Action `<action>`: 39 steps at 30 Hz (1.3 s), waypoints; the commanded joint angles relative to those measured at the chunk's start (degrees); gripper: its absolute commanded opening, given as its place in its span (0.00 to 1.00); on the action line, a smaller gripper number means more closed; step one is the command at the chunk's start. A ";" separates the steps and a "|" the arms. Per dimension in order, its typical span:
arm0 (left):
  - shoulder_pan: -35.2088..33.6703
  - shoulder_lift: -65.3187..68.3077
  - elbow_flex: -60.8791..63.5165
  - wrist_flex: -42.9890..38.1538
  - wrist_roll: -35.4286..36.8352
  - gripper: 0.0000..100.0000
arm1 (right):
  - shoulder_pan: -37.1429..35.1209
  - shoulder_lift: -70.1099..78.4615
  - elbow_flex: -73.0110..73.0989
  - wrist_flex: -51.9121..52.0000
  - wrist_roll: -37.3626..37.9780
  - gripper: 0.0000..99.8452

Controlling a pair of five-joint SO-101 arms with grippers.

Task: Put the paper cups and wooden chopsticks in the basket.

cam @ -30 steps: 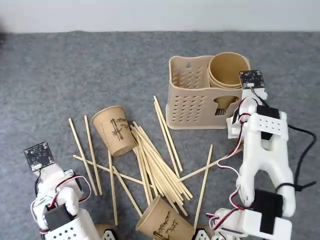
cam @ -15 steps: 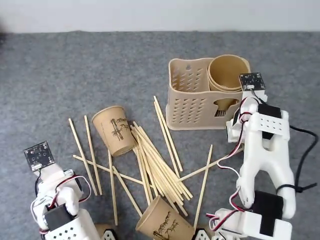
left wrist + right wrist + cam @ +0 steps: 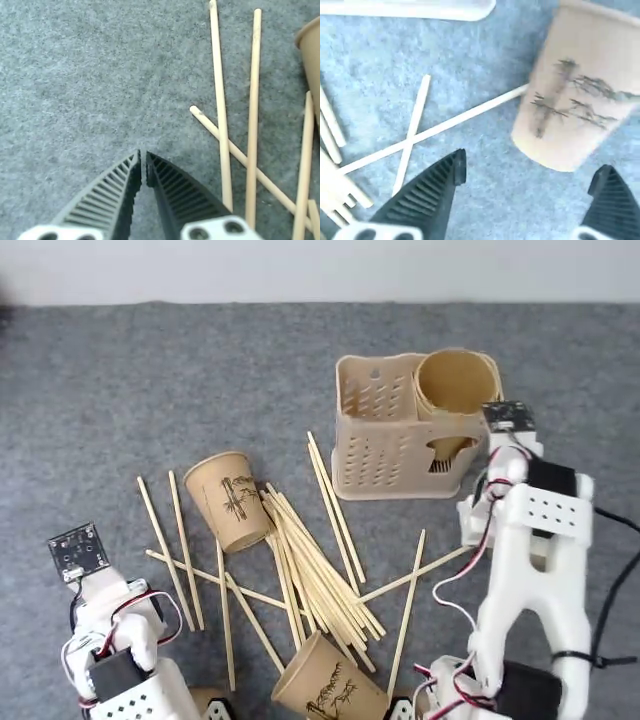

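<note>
Right claw (image 3: pixel 534 165) gapes near tan bamboo-printed cup (image 3: pixel 575 95)

My left arm (image 3: pixel 112 645) sits folded low, left gripper (image 3: pixel 142 162) pinched closed, pointing down. My right arm (image 3: pixel 530 570) stretches forward, right gripper (image 3: pixel 534 167) spread wide.

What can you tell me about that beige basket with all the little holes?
The basket is beige and looks like plastic, a boxy tub with rows of small holes in its walls and a keyhole-shaped cutout in the near wall. A divider splits it into two compartments, and one holds nested paper cups, leaning. It stands on the grey, carpet-like table, with loose chopsticks lying in front.
</note>
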 commanded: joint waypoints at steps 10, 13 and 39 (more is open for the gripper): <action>-0.35 -0.79 -0.66 -0.18 -0.09 0.02 | 4.79 -2.77 3.78 -12.70 -13.71 0.39; -0.35 -0.79 -0.66 -0.18 -0.09 0.02 | 4.88 -2.77 6.07 -19.56 -16.18 0.39; -0.35 -0.79 -0.66 -0.18 -0.09 0.02 | 5.85 2.24 17.14 -39.08 -17.58 0.21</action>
